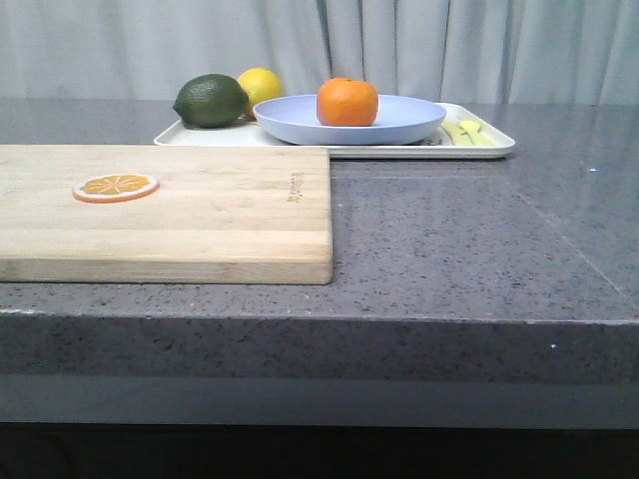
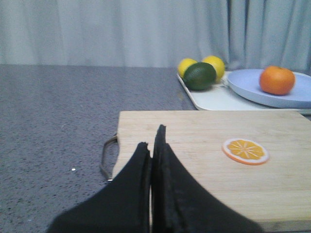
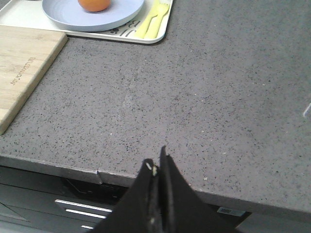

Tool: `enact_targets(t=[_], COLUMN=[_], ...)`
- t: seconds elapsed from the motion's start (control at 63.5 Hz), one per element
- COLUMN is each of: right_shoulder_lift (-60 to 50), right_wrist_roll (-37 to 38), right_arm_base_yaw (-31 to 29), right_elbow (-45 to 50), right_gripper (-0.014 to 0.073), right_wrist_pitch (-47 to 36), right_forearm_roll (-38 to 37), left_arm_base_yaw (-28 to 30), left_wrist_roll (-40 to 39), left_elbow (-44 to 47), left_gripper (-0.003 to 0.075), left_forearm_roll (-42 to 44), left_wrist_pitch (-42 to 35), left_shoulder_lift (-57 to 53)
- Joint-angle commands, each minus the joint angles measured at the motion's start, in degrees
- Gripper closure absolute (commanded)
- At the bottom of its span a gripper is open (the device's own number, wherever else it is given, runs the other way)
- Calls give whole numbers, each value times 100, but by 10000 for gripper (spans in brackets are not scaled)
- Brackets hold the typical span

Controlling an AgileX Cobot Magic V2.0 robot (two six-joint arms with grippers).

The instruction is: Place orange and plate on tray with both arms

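Note:
The orange (image 1: 347, 102) sits on the lavender-blue plate (image 1: 409, 119), and the plate rests on the off-white tray (image 1: 489, 149) at the back of the counter. All three also show in the left wrist view: orange (image 2: 277, 80), plate (image 2: 248, 86), tray (image 2: 214, 99); and in the right wrist view: orange (image 3: 95, 4), plate (image 3: 63, 14), tray (image 3: 19, 17). My left gripper (image 2: 151, 138) is shut and empty above the wooden cutting board's near end. My right gripper (image 3: 156, 158) is shut and empty over the counter's front edge. Neither gripper shows in the front view.
A wooden cutting board (image 1: 200, 215) lies front left with an orange slice (image 1: 116, 187) on it. A dark green fruit (image 1: 211, 101) and a lemon (image 1: 262, 86) sit on the tray's left end. Pale yellow cutlery (image 1: 469, 132) lies at its right end.

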Motion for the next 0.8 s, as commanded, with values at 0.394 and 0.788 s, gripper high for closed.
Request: enact_targets(t=[0.394, 0.788], right_shoulder_lift=[72, 72], right_wrist_roll=[-25, -25], right_arm_base_yaw=[-30, -30], right_elbow=[-119, -119], right_gripper=[659, 659], right_wrist_pitch=[-385, -385], right_forearm_roll=[-60, -60], left_arm_base_yaw=[241, 241], left_wrist_roll=[-47, -47], left_elbow=[612, 612], left_gripper=[740, 740], left_forearm_roll=[-364, -364], left_wrist_pitch=[-1027, -544], left_shoulder_lift=[-504, -504])
